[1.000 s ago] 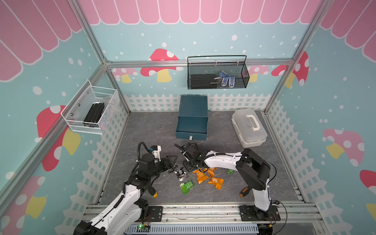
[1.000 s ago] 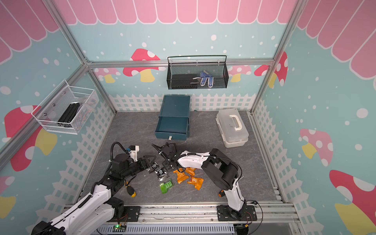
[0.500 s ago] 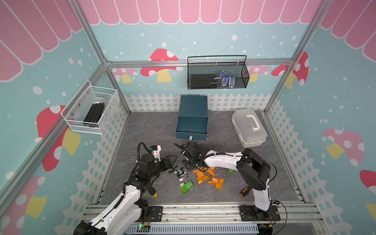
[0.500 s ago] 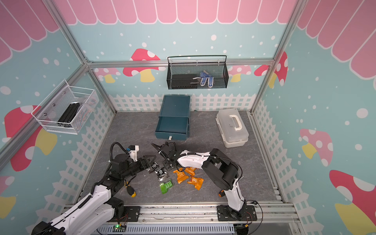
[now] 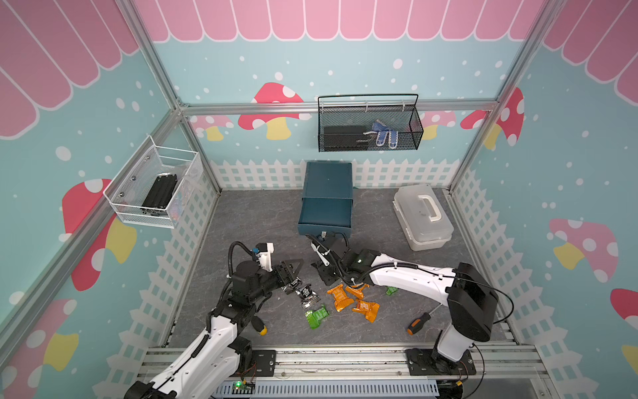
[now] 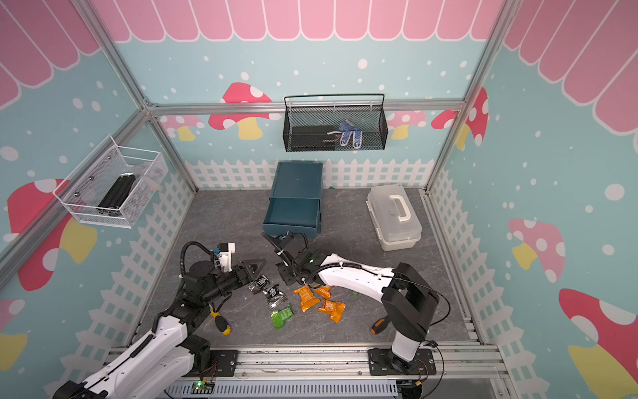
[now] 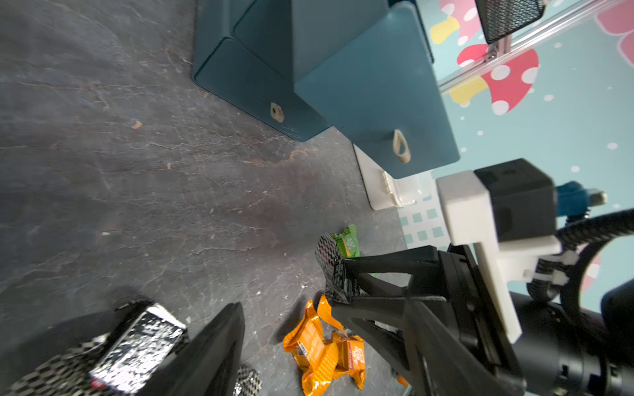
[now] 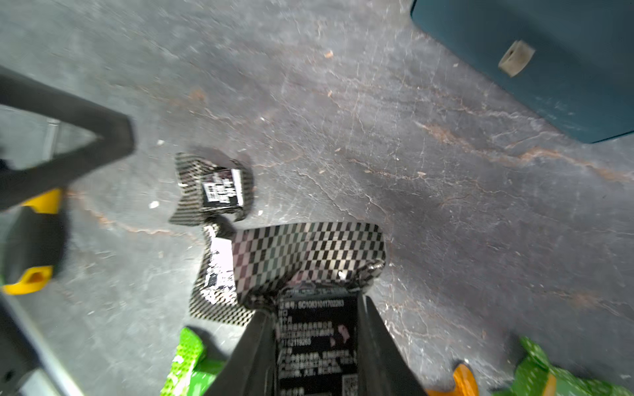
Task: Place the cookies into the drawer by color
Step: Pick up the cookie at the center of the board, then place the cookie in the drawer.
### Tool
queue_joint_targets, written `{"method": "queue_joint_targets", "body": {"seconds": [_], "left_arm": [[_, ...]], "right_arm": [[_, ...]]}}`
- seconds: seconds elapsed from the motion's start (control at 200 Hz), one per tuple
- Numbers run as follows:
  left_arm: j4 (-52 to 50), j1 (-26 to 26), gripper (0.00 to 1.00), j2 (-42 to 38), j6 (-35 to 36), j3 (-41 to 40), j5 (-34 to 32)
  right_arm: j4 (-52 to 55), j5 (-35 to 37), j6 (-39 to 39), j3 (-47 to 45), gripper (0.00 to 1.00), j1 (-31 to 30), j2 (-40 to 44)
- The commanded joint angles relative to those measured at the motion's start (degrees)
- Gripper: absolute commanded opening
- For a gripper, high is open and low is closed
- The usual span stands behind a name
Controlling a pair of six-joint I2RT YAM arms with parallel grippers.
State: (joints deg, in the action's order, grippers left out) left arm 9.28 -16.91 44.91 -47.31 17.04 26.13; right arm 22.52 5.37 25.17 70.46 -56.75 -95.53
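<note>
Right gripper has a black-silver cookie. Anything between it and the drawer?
Nothing visible. The right gripper is shut on the black-silver cookie, and only bare floor lies between it and the drawer.

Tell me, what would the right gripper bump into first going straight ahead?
Probably just the bare grey floor. The right gripper, shut on a black-silver cookie, tilts downward; a loose cookie and the drawer sit off to the sides. Depth is hard to judge.

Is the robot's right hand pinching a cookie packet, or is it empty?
Pinching one. In the right wrist view, the right gripper has its fingers shut on a black-silver cookie packet, whose checkered end sticks out past them.
</note>
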Motion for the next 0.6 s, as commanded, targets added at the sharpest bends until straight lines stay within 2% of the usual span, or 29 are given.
{"method": "queue_joint_targets", "body": {"seconds": [0.0, 0.1, 0.185, 0.35, 0.595], "left_arm": [[0.39, 0.25, 0.75, -2.54, -1.08, 4.78, 3.16], [-8.18, 0.38, 0.75, -5.88, 2.17, 9.31, -0.53], [-10.32, 0.38, 0.75, -6.64, 3.08, 11.86, -0.57], [-7.87, 0.49, 0.75, -0.35, 2.55, 16.66, 3.49], [-13.76, 1.62, 0.74, 5.79, 6.99, 26.18, -1.12]], "right_arm": [[2.54, -1.48, 0.72, -1.18, 0.31, -1.17, 4.89], [3.41, -3.20, 0.67, -1.25, 0.31, -1.18, 8.65], [4.93, -3.23, 0.04, -0.02, 0.32, -1.17, 10.62], [8.42, -0.48, -1.43, 5.66, 0.31, -0.39, 11.84], [13.86, 0.32, -3.43, 19.57, 0.31, 4.61, 6.33]]}}
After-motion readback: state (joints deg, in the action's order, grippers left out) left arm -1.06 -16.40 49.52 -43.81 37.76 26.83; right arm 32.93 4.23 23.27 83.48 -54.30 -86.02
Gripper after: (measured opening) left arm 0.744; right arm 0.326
